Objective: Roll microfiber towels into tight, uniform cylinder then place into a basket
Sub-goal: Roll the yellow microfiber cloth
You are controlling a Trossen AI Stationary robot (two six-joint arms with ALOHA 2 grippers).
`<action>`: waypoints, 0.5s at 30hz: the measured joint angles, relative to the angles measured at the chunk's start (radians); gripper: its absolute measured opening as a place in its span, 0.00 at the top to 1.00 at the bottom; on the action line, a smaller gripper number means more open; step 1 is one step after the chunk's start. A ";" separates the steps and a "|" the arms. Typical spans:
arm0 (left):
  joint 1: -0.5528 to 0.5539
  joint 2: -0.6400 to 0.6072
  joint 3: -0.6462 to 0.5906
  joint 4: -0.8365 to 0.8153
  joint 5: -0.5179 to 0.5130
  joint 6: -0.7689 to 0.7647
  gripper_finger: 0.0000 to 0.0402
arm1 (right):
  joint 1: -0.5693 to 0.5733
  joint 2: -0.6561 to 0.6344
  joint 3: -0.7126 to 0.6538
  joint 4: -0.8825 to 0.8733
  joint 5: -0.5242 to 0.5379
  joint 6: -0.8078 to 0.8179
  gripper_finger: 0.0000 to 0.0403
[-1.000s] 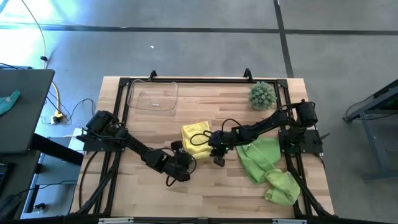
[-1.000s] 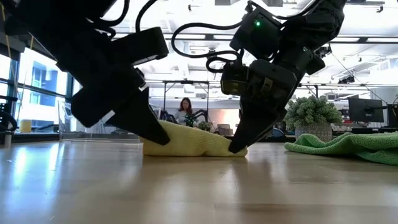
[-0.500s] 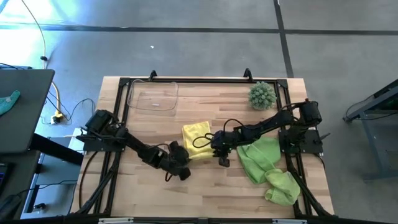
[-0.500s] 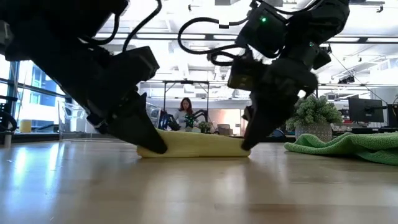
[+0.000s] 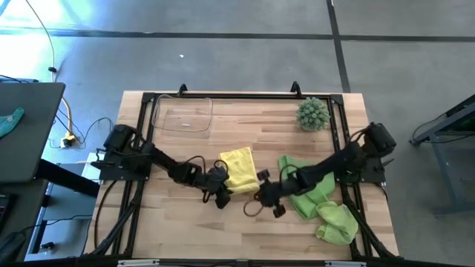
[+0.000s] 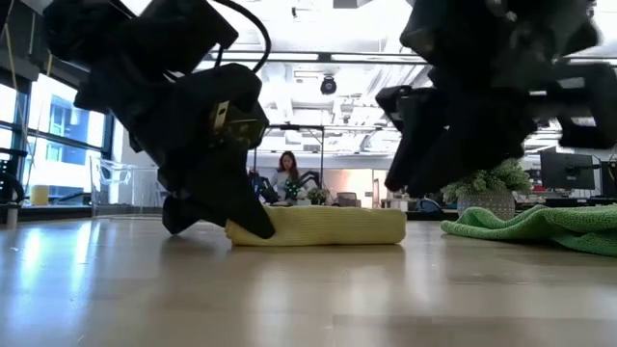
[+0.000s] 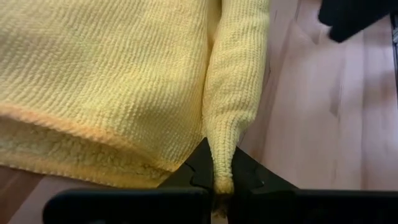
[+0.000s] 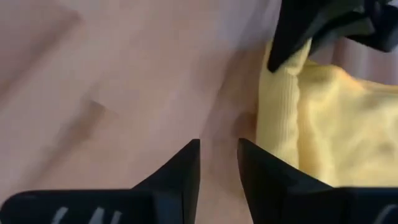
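I've clamped my left gripper (image 5: 220,194) on the rolled edge of the yellow towel (image 5: 239,169) at mid-frame; a second ago it was only closing on that edge. My right gripper (image 5: 269,199) has let go and backed off to the towel's lower right, jaws parted over bare table (image 5: 185,148). So the roll now depends on one grip. The green towels (image 5: 319,196) wait lower right, the basket (image 5: 183,114) upper left.
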 joint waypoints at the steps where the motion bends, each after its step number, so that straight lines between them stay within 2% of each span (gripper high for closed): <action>1: 0.005 0.000 0.000 0.000 0.010 0.000 0.99 | 0.012 0.012 0.000 0.008 0.045 -0.008 0.76; 7: 0.016 0.000 -0.002 0.009 0.022 0.008 0.99 | 0.017 0.091 0.002 0.030 0.190 -0.006 0.77; 10: 0.016 0.001 -0.002 0.009 0.020 0.008 0.99 | 0.008 0.106 0.002 0.052 0.226 -0.006 0.77; 15: 0.015 0.001 -0.002 0.011 0.018 0.008 0.99 | -0.007 0.106 0.002 0.088 0.223 -0.009 0.74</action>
